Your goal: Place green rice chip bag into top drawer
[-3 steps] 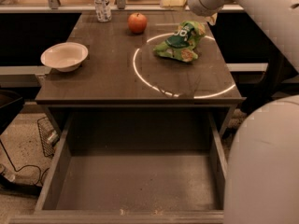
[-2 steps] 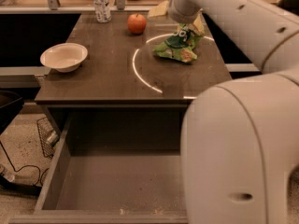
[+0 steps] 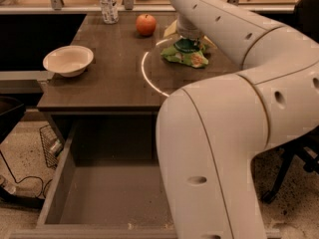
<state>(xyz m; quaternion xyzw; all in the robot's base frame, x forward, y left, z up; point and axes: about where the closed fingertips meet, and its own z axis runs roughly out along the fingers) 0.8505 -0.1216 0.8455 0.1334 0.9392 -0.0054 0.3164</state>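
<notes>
Gripper (image 3: 188,39): down at the top edge of the green rice chip bag (image 3: 187,57); open, not gripping it yet.
Green rice chip bag: on the desk (image 3: 104,83), near the apple (image 3: 146,24).
Top drawer (image 3: 107,195): pulled open under the desk front.
Bowl (image 3: 68,60): desk's left side.

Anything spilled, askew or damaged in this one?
Nothing stands out. The green rice chip bag lies crumpled on the desk, right under the gripper. The white bowl and apple sit upright, nothing spilled. The top drawer stands pulled open.
</notes>
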